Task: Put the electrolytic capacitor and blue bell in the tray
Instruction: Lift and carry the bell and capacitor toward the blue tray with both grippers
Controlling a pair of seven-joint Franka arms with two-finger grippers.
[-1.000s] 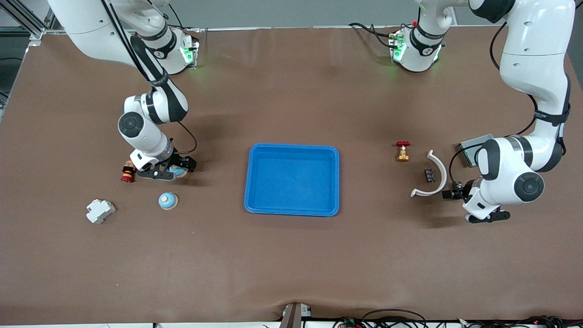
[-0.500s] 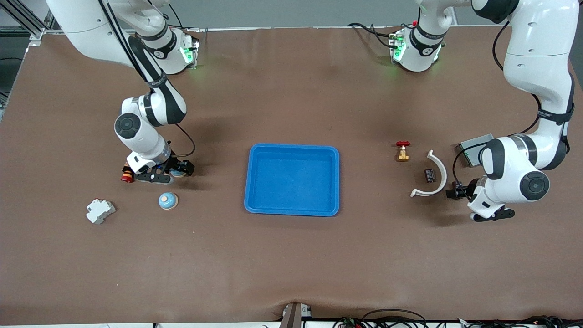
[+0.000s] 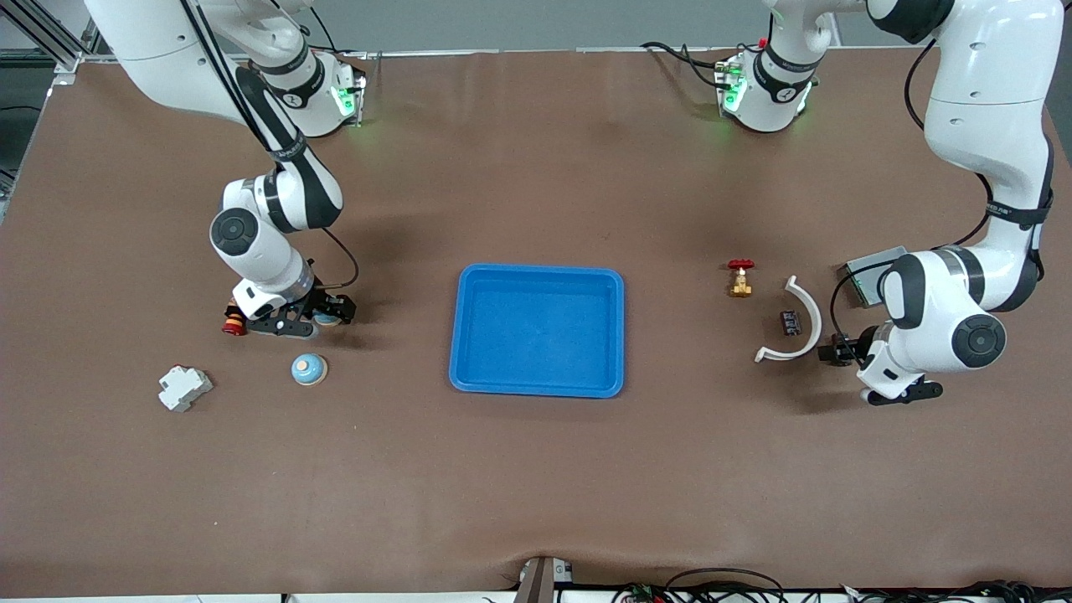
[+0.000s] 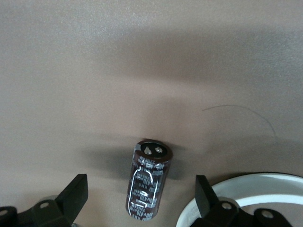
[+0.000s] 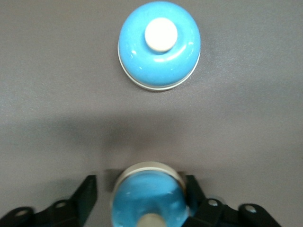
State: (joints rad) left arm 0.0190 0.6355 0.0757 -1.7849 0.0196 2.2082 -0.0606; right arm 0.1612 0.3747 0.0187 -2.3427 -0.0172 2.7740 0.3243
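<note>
The blue tray sits mid-table with nothing in it. My right gripper is down at the table around a blue bell. One finger touches the bell's rim and the other stands a little off it, so the gripper is still open. A second blue bell rests nearer the front camera. The dark electrolytic capacitor lies on its side inside a white curved piece. My left gripper hovers low beside that piece, open, with the capacitor lined up between its fingers untouched.
A brass valve with a red handle stands between the tray and the capacitor. A grey box lies by the left arm. At the right arm's end are a small red striped figure and a white breaker block.
The right gripper shifted slightly toward the striped figure and its fingers drew in around the bell. The left gripper drifted a little away from the capacitor and stayed open.
</note>
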